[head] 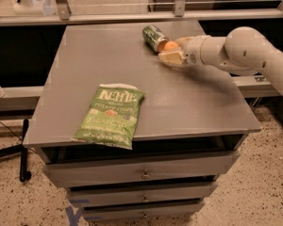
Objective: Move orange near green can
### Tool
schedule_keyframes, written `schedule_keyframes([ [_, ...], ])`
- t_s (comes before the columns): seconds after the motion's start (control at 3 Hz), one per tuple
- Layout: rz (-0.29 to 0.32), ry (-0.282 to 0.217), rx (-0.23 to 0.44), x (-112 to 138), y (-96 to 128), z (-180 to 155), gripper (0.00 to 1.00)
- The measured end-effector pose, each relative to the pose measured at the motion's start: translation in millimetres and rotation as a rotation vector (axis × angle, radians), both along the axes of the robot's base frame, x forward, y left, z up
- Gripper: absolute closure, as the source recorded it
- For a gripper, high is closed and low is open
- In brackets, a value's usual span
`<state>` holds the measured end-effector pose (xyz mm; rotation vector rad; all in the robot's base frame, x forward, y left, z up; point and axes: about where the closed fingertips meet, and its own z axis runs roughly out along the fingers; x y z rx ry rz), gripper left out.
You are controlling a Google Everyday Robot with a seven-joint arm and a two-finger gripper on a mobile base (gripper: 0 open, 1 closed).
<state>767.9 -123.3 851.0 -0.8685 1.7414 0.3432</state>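
Observation:
The green can (153, 36) lies on its side at the back of the grey table (188, 102), right of centre, its silver end facing front-right. The orange (169, 46) rests right against that end, touching or almost touching it. My gripper (173, 51) reaches in from the right, low over the table. Its cream fingers (169, 58) are open around the orange, one in front of it and one behind. The white arm (245, 51) runs off to the right edge.
A flat green Kettle chip bag (111, 116) lies near the table's front-left edge. The table has drawers (141, 173) below its front. A metal rail (132, 17) and a window run behind it. A black stand (23, 149) is on the floor at left.

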Motion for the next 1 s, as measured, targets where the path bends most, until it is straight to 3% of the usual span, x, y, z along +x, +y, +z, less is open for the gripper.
schedule_keyframes([
  [0.33, 0.0, 0.003, 0.002, -0.3, 0.0, -1.0, 0.0],
  [1.0, 0.024, 0.014, 0.021, -12.2, -9.0, 13.6, 0.0],
])
